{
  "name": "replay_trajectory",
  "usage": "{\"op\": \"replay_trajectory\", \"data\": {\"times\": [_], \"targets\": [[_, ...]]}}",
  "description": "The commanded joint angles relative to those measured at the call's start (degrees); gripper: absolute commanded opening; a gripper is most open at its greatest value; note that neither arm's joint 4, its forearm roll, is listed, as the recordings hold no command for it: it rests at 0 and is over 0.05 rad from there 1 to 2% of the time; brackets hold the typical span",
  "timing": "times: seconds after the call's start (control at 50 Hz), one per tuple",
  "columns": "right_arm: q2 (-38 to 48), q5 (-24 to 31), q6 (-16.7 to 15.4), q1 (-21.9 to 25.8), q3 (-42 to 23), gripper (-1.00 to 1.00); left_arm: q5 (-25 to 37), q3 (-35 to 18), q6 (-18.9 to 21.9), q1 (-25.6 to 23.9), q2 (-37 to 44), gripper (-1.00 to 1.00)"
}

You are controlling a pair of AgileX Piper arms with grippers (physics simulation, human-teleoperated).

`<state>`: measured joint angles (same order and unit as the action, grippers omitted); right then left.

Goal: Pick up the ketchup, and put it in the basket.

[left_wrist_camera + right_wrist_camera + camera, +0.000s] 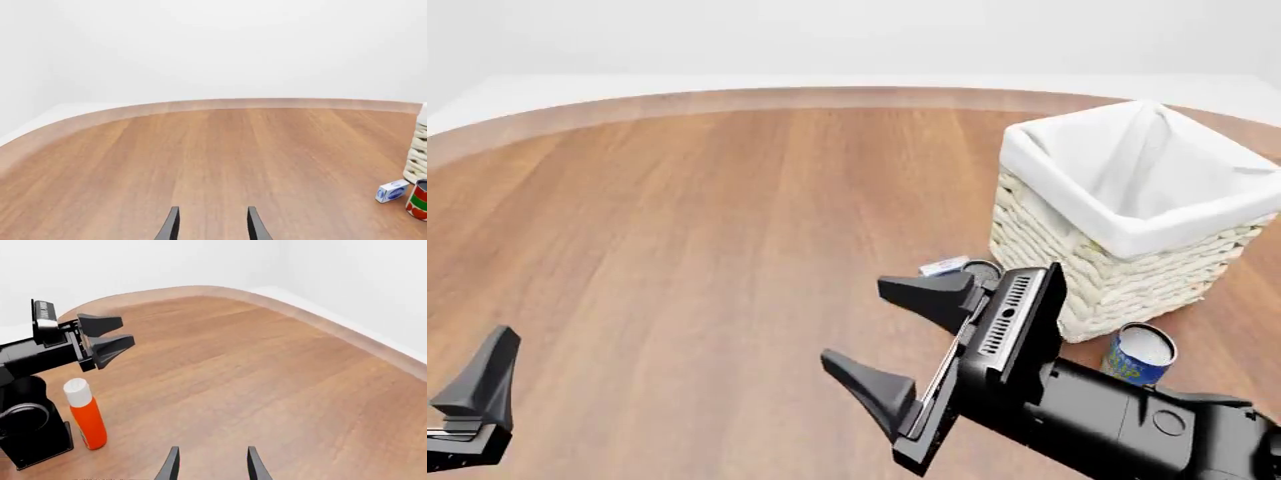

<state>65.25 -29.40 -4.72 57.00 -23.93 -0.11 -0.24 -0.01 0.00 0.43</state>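
Ketchup (88,416): upright, lower left of the right wrist frame.
Probably light, slick plastic; grip mid-body. Right gripper (894,338) wide open, empty; left gripper (107,336) open.

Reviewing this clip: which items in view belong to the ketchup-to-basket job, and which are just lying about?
Part of the job:
- ketchup bottle, standing upright near the left arm's base
- basket

Just lying about:
- blue-and-yellow can, beside the basket
- red-and-green can
- small blue-and-white box, near the basket's foot

Both hands are open, holding nothing.
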Motion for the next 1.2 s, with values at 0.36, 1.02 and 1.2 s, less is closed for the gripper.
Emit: {"op": "replay_trajectory", "data": {"times": [0.36, 1.02, 1.2], "targets": [[10.81, -0.02, 4.26, 10.06, -7.24, 1.00, 0.00, 0.00, 0.01, -0.01, 0.00, 1.00], [16.91, 1.47, 6.76, 14.40, -13.41, 1.00, 0.00, 0.00, 0.00, 0.00, 0.00, 1.00], [24.68, 2.79, 11.94, 19.02, -19.23, 1.00, 0.00, 0.00, 0.00, 0.00, 0.00, 1.00]]}}
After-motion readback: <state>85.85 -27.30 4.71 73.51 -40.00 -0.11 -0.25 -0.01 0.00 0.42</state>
